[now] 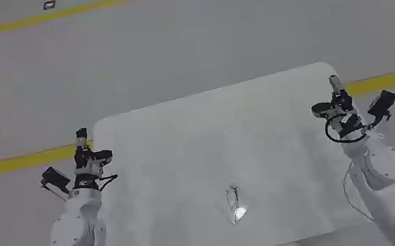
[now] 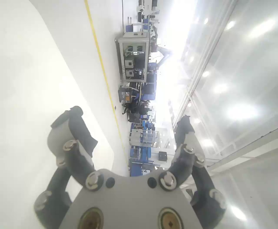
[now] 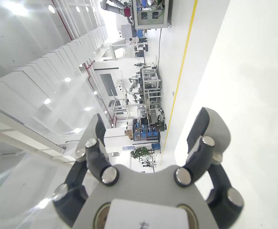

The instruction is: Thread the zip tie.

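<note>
Zip tie (image 1: 234,204) lying loose on the table (image 1: 186,149), between and well apart from left gripper (image 2: 129,115) and right gripper (image 3: 151,113), both gaping empty; likely opening step, calling for reaching inward to grasp it.

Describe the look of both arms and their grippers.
The left arm and right arm are white rounded shells with black looping wrist cables. The left gripper and right gripper each have grey metal fingers with black pads, silver bolts and a grey base plate.
</note>
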